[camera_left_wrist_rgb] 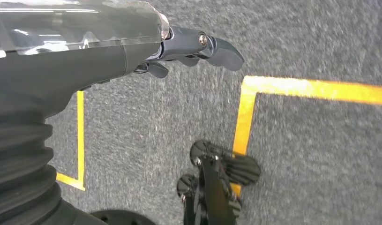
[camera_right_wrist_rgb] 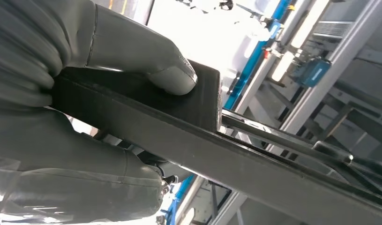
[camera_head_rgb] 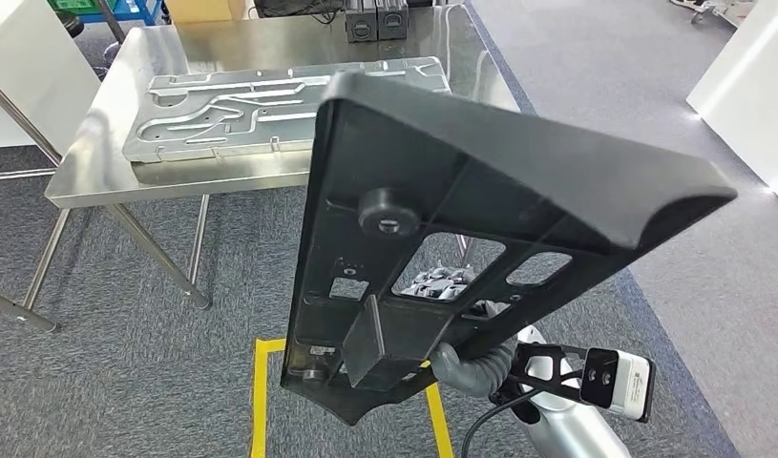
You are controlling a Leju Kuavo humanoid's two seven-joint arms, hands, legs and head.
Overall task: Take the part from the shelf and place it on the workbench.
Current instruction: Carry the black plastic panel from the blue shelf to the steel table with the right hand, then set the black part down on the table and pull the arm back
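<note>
Black plastic part [camera_head_rgb: 480,181], broad and ribbed on its underside, stands tilted in front of me, held up off the grey carpet [camera_head_rgb: 127,382] by my right hand [camera_head_rgb: 442,286]. I grip it near its lower end: my fingers show through a cut-out in the panel, and in the right wrist view my thumb [camera_right_wrist_rgb: 172,77] presses flat on a raised black block of the part while the rest of the hand wraps round the panel's edge from the other side. My right forearm [camera_head_rgb: 566,420] rises from below the part, wrist bent upward, its camera just beside it.

The part hangs in the air nearer to me than the workbench [camera_head_rgb: 98,172], a steel table; its upper end overlaps the bench's near right corner in my view, though I cannot tell whether it touches. A pressed metal plate [camera_head_rgb: 222,105] lies flat on the bench top beyond the part.

My left hand [camera_left_wrist_rgb: 179,51] hangs low over the carpet, holding nothing, fingers loosely curled. Yellow tape lines [camera_left_wrist_rgb: 245,122] mark the carpet beneath it.
</note>
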